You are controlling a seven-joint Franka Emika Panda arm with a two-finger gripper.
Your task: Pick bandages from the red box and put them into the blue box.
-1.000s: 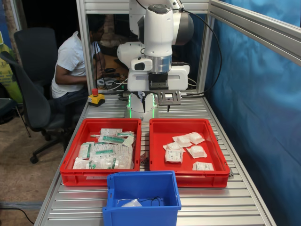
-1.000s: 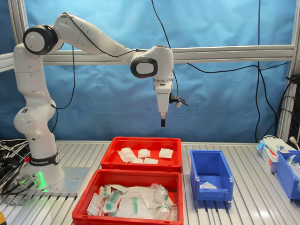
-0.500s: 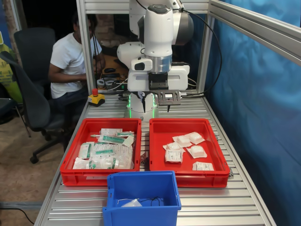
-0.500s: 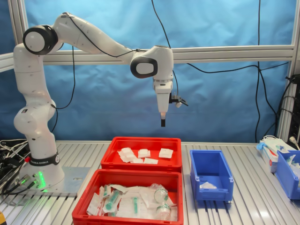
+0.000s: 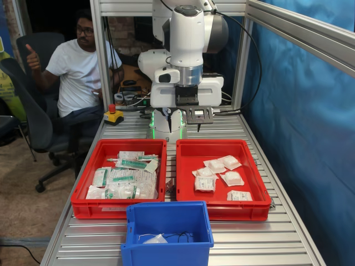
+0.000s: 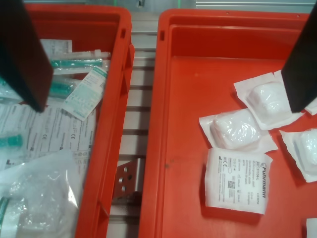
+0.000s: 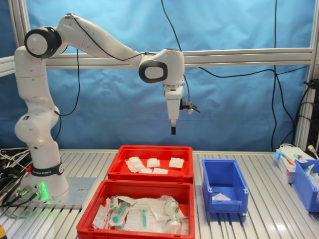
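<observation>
Several white bandages [image 5: 205,184] lie in the red box [image 5: 222,145] on the first exterior view's right; it is the far tray [image 7: 149,149] in the second exterior view. In the wrist view a flat printed pouch [image 6: 237,181] lies beside puffy ones [image 6: 237,130]. The blue box [image 5: 166,230] stands in front of the trays and holds one white pouch [image 5: 155,239]; it also shows in the second exterior view [image 7: 224,184]. My gripper [image 7: 173,129] hangs high above the red box, open and empty, its fingers [image 6: 25,59] wide apart.
A twin red tray [image 5: 119,147] crowded with green-marked packets [image 5: 130,164] sits beside the red box. A metal bracket [image 6: 126,178] lies between the trays. A person [image 5: 83,61] sits behind the table near a red stop button [image 5: 113,109]. More bins [image 7: 306,179] stand at the second exterior view's right.
The arm and the pouches have not moved. The person behind the table has turned toward the camera and raised a thumb.
</observation>
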